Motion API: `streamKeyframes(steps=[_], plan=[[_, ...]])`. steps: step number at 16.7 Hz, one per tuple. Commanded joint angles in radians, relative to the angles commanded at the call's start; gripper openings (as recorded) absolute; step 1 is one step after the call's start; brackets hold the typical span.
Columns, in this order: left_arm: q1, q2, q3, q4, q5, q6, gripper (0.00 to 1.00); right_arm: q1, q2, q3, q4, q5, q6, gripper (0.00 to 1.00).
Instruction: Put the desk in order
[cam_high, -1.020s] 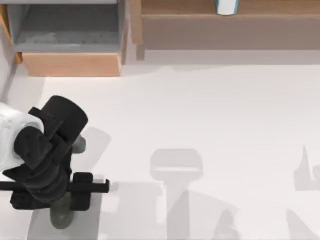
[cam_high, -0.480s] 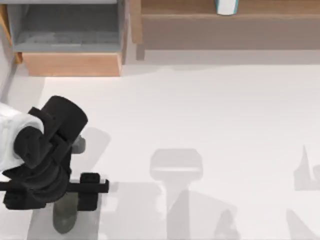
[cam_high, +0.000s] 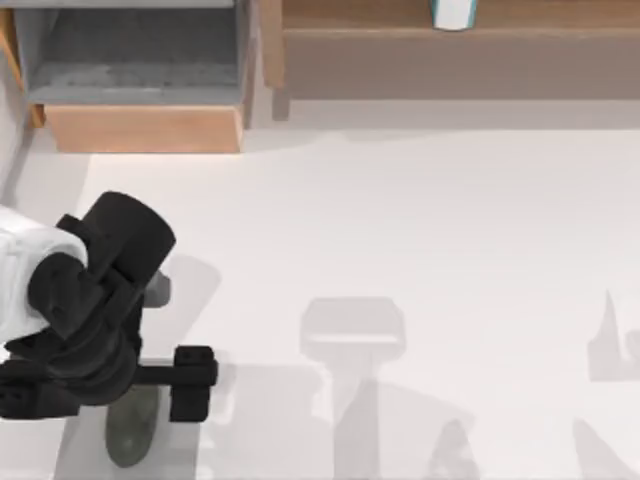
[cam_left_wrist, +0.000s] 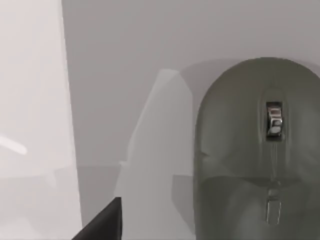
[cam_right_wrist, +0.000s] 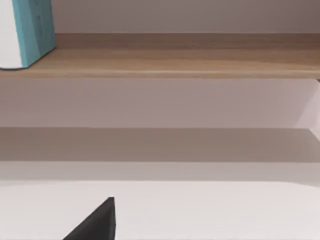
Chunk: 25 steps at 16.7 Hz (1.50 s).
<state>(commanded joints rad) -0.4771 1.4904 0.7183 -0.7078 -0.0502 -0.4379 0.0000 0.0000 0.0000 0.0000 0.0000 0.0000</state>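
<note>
- While left gripper (cam_high: 150, 385) hangs lower left of top view over a grey mouse (cam_high: 130, 430), finger state: can't tell.
- Desk (cam_high: 420, 230) spans frame; mouse lies on a grey pad (cam_left_wrist: 150, 75).
- Teal-white box (cam_high: 453, 13) on shelf (cam_high: 400, 15), upper right.

mouse (cam_left_wrist: 260, 155) on pad (cam_left_wrist: 150, 75) — desk (cam_high: 420, 220) left | shelf (cam_high: 450, 45) behind

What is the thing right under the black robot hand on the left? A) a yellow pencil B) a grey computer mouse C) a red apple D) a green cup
B: the left wrist view shows a grey mouse with a scroll wheel lying on a grey pad, and in the top view it pokes out beneath the left gripper.
</note>
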Motion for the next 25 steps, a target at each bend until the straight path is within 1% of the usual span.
streamKeyframes(steps=[3, 5, 7, 9, 14, 19, 22, 25], plan=[[0.0, -0.003, 0.0, 0.006, 0.003, 0.008, 1.0, 0.0, 0.0, 0.0, 0.0, 0.0, 0.0, 1.0], [0.004, -0.011, -0.004, 0.039, 0.019, 0.047, 1.0, 0.0, 0.0, 0.0, 0.0, 0.0, 0.0, 1.0], [0.017, -0.017, -0.018, 0.103, 0.055, 0.115, 1.0, 0.0, 0.0, 0.0, 0.0, 0.0, 0.0, 1.0], [0.043, -0.022, -0.04, 0.195, 0.108, 0.199, 1.0, 0.0, 0.0, 0.0, 0.0, 0.0, 0.0, 1.0], [0.155, -0.026, -0.141, 0.525, 0.293, 0.454, 1.0, 0.0, 0.0, 0.0, 0.0, 0.0, 0.0, 1.0], [0.307, 0.03, -0.291, 0.904, 0.472, 0.757, 1.0, 0.0, 0.0, 0.0, 0.0, 0.0, 0.0, 1.0], [0.429, 0.083, -0.363, 1.143, 0.546, 0.974, 1.0, 0.0, 0.0, 0.0, 0.0, 0.0, 0.0, 1.0], [0.576, 0.146, -0.407, 1.394, 0.59, 1.216, 1.0, 0.0, 0.0, 0.0, 0.0, 0.0, 0.0, 1.0]])
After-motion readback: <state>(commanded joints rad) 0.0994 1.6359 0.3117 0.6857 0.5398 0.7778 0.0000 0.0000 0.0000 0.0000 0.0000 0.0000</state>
